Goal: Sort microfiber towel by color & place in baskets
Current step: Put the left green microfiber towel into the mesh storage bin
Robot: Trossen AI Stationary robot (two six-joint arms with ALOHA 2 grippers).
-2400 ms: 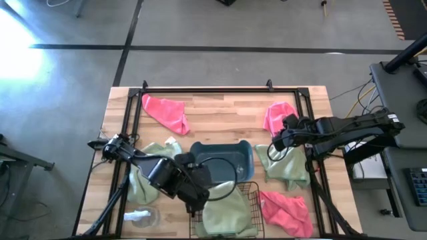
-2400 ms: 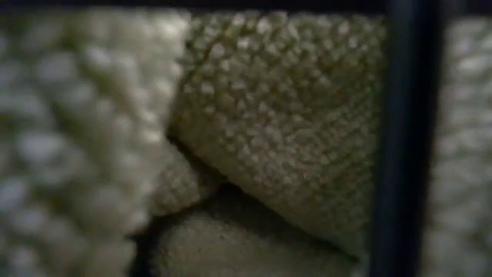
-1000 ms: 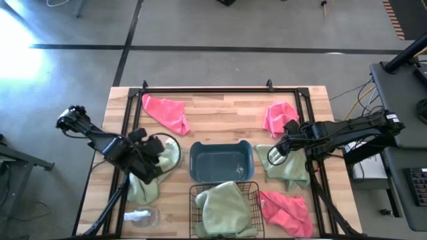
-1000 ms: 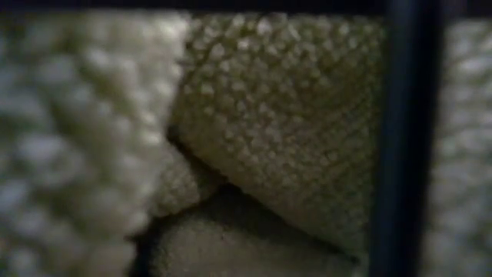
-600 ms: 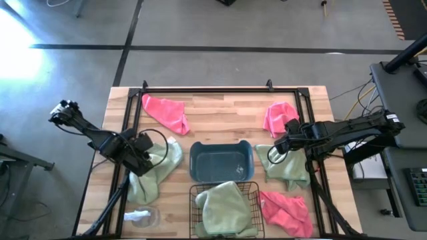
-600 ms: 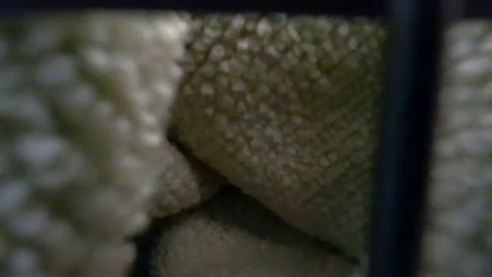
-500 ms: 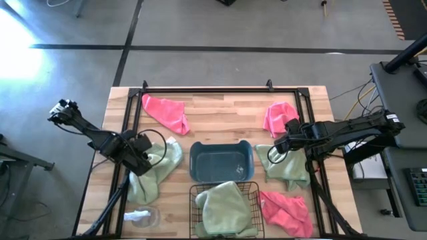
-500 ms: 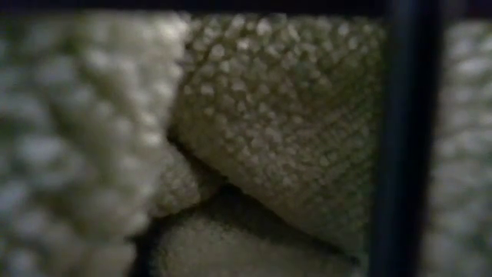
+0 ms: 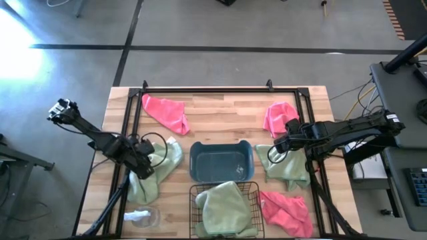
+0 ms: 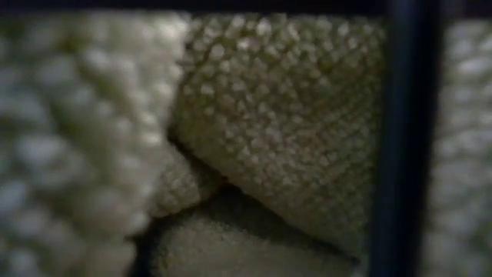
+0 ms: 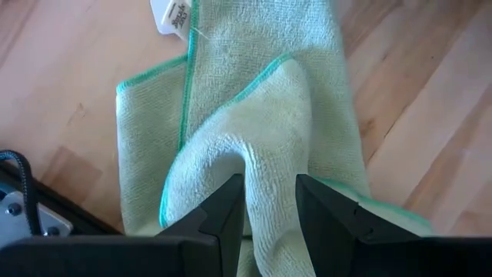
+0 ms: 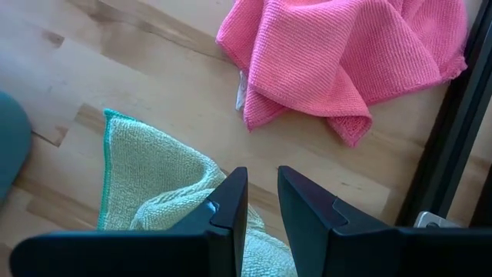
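Note:
My left gripper (image 9: 145,167) is above the left sage green towel (image 9: 160,163), part open over a raised fold of it. My right gripper (image 9: 275,152) is above the right green towel (image 9: 288,168), slightly open and empty. A third green towel (image 9: 223,208) lies in the black wire basket (image 9: 195,193). The blue-grey bin (image 9: 221,160) holds no towel. Pink towels lie at the far left (image 9: 167,113), far right (image 9: 279,117) and near right (image 9: 287,208). In the low view only green cloth (image 10: 269,115) and a black wire show. My left gripper (image 11: 269,204) is poised over a raised fold (image 11: 265,165) of the left green towel, not yet pinching it. The rest of the towel lies spread on the table. My right gripper (image 12: 261,204) hangs over the right green towel near its edge, without touching it. That towel lies on the table.
A small white-and-clear object (image 9: 140,217) lies at the near left corner. A black frame (image 9: 207,89) runs round the table top. Bare wood (image 9: 227,117) lies between the two far pink towels. The pink towel (image 12: 338,54) lies just beyond my right gripper.
My left gripper has moved left from the middle of the table and come down to above the left green towel, while the left arm's elbow swung out past the table's left edge. The towel's fold now lies below its fingers.

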